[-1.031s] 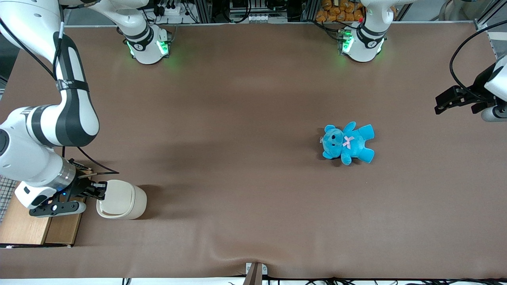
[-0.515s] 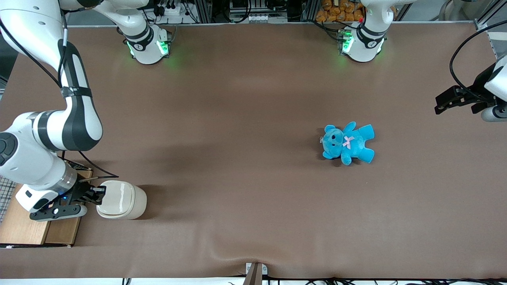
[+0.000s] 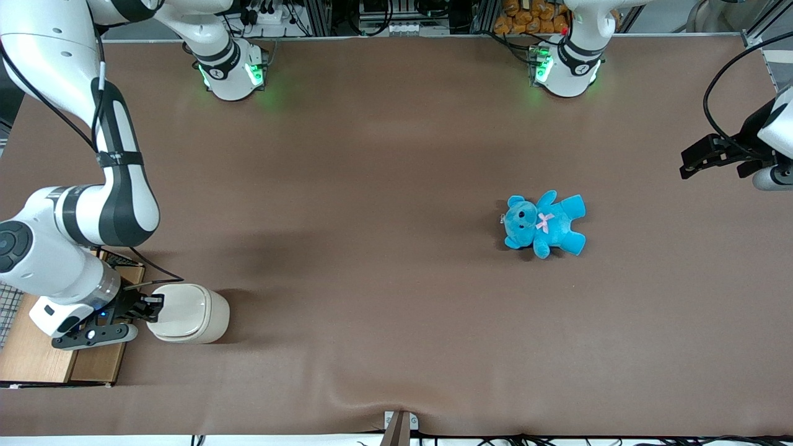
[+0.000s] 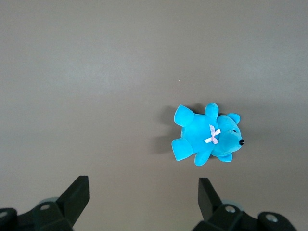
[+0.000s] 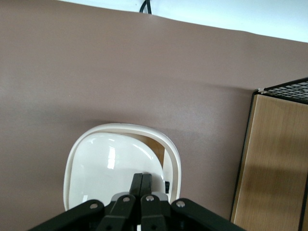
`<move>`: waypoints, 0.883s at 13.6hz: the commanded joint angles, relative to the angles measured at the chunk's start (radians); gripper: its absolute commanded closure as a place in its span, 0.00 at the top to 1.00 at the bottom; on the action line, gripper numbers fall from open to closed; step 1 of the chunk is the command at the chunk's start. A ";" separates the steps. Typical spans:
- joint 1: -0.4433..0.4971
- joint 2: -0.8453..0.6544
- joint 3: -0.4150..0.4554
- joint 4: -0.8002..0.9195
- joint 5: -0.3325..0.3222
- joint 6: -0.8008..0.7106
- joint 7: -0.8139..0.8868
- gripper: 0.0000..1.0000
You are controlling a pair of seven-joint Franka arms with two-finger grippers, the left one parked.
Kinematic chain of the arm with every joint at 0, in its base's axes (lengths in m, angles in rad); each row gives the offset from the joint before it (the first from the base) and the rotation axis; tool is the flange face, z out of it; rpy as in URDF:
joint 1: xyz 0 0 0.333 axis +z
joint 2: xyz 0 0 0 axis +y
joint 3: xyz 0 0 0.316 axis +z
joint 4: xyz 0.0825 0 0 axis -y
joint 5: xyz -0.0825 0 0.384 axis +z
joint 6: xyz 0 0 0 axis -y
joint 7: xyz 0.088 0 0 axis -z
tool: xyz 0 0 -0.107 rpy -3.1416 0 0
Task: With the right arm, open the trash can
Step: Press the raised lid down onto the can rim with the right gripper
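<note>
Trash can: lid tipped, gripper pressing at its edge.

Front view: the cream bin stands toward the working arm's end of the table, just beside the wooden box, well apart from the blue teddy; the right arm holds its gripper at the lid's rim nearest the box. Right wrist view: the gripper has its 2 fingers together, touching each other, tips resting on the glossy lid, which sits tilted inside the rim so a dark gap shows beside it. I judge the step is pushing this edge down; a steady, straight press near the rim should swing the lid further without sliding the light bin.
</note>
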 commanded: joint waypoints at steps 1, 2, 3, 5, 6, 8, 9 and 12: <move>-0.019 0.000 0.011 -0.024 -0.022 0.025 -0.018 0.00; -0.020 0.006 0.011 -0.028 -0.020 0.028 -0.021 0.00; -0.022 0.006 0.012 -0.039 -0.020 0.045 -0.021 0.00; -0.022 0.006 0.011 -0.066 -0.020 0.090 -0.023 0.00; -0.022 0.007 0.011 -0.074 -0.020 0.102 -0.023 0.00; -0.022 0.015 0.012 -0.077 -0.020 0.111 -0.021 0.00; -0.028 0.015 0.011 -0.079 -0.020 0.113 -0.021 0.00; -0.032 0.022 0.012 -0.082 -0.019 0.119 -0.023 0.00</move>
